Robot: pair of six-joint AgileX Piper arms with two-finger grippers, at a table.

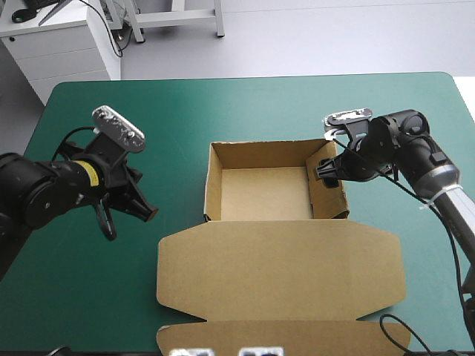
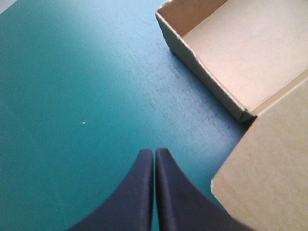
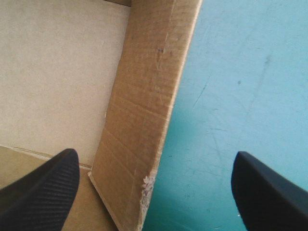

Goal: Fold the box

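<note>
The brown box (image 1: pixel 223 167) stands mid-table as an open tray with its walls raised. Its lid (image 1: pixel 282 274) lies flat toward the table's near edge. My right gripper (image 1: pixel 328 169) is open and straddles the tray's right wall (image 3: pixel 144 110), one finger (image 3: pixel 43 192) inside over the floor and the other outside over the cover. My left gripper (image 1: pixel 148 213) hovers left of the box, shut with nothing in it. In the left wrist view its fingertips (image 2: pixel 154 155) point at bare cover, with the tray's left near corner (image 2: pixel 243 115) ahead and to one side.
The teal-green cover (image 1: pixel 223 104) runs from the tray's back wall to the table's far edge. The lid's front flap (image 1: pixel 297 337) reaches close to the near edge. The lid's left corner (image 2: pixel 269 173) lies beside my left gripper.
</note>
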